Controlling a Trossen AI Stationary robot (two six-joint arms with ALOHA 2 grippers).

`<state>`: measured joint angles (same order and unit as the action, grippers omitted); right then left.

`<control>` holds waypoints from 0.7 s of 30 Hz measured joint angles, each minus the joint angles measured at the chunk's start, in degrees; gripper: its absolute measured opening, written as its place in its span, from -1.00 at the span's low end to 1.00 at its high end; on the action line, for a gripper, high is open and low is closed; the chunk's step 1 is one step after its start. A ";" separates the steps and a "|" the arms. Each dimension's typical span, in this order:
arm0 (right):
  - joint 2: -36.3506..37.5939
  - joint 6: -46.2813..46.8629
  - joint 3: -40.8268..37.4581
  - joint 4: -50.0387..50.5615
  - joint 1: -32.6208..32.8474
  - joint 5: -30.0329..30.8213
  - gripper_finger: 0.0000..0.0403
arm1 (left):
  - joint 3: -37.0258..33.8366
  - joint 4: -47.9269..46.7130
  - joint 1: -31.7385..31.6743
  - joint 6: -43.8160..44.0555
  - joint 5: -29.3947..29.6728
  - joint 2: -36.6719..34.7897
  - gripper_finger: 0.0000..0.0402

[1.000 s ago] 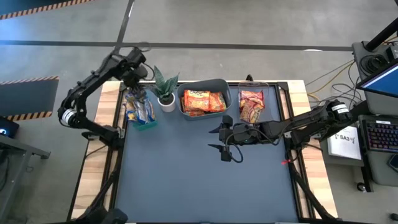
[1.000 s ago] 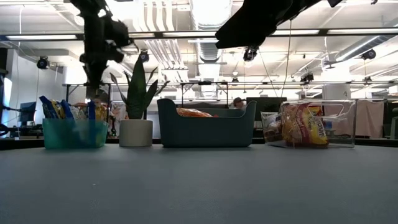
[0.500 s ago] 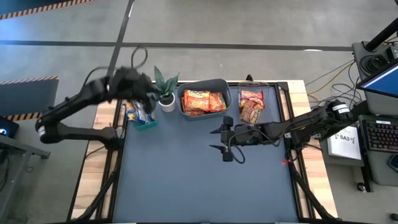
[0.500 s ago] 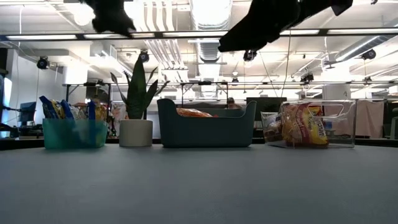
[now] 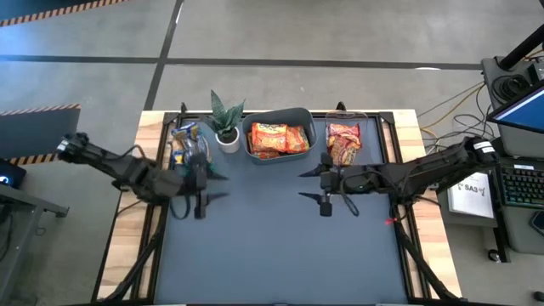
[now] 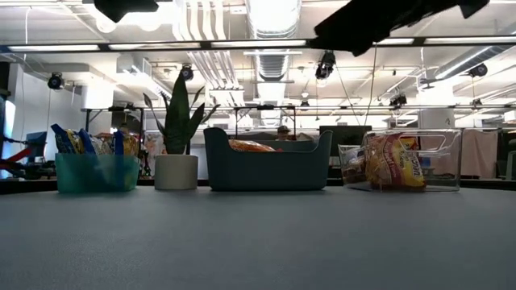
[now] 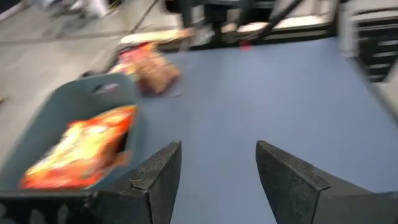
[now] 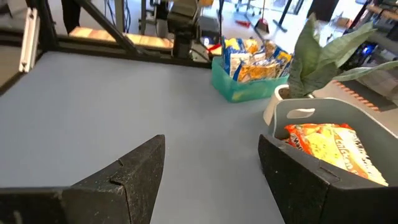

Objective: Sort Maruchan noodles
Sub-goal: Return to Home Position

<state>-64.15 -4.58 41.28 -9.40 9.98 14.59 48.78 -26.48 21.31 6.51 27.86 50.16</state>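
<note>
Left pincer (image 5: 212, 184), right pincer (image 5: 304, 184), gaping, well apart

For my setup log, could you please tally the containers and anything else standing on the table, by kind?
teal bin: 1
blue-grey bin: 1
clear bin: 1
potted plant: 1
Total: 4
</note>
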 joint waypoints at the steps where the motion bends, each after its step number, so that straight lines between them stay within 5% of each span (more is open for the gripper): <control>1: 1.11 0.15 -1.12 -0.93 0.00 0.00 0.24 | -1.70 2.45 1.64 -0.22 -0.08 -0.46 -0.06; 13: 16.15 0.79 -17.37 -10.17 0.00 0.00 0.24 | -22.63 23.86 6.03 -0.44 0.19 -12.53 -0.06; 21: 29.56 -1.24 -24.46 -10.18 -0.02 0.44 0.24 | -30.75 27.16 5.96 -1.52 6.10 -25.66 -0.06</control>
<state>-34.59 -5.82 16.82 -19.58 9.96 15.03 18.04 0.68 27.27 4.99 33.96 24.50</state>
